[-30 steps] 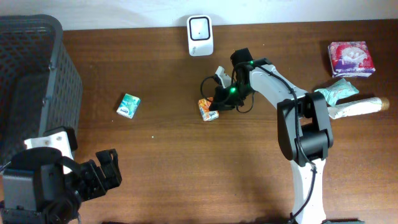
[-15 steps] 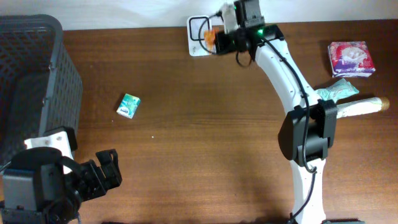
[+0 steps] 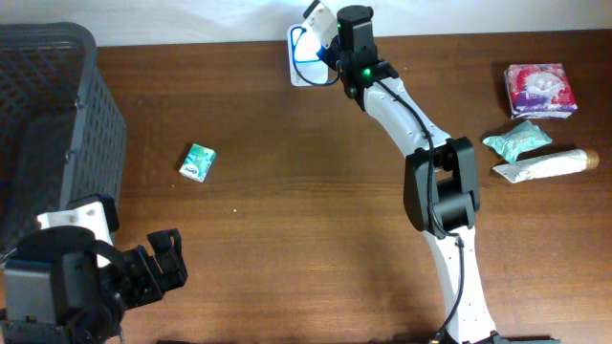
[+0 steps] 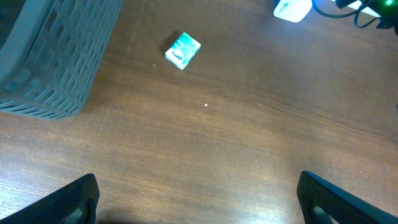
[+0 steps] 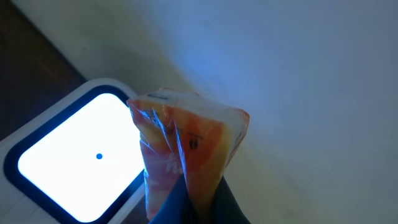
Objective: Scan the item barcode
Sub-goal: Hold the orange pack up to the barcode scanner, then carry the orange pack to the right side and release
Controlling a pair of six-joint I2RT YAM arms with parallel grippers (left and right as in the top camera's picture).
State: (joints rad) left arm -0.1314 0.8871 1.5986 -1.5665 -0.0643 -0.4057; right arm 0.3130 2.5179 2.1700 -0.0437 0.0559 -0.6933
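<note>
Brown wooden table (image 3: pixel 287 239), and at its far edge the right gripper (image 5: pixel 189 196) is clamped on an orange snack packet (image 5: pixel 186 143), held at the edge of the lit white scanner (image 5: pixel 68 155). Best move, I'd say: hold steady and turn the barcode face squarely to the window. The left gripper (image 4: pixel 199 208) idles wide open and empty. A second ago that packet was down at mid-table; now it's up at the scanner.

Even light; blue glare from scanner (image 5: pixel 68 154)
</note>
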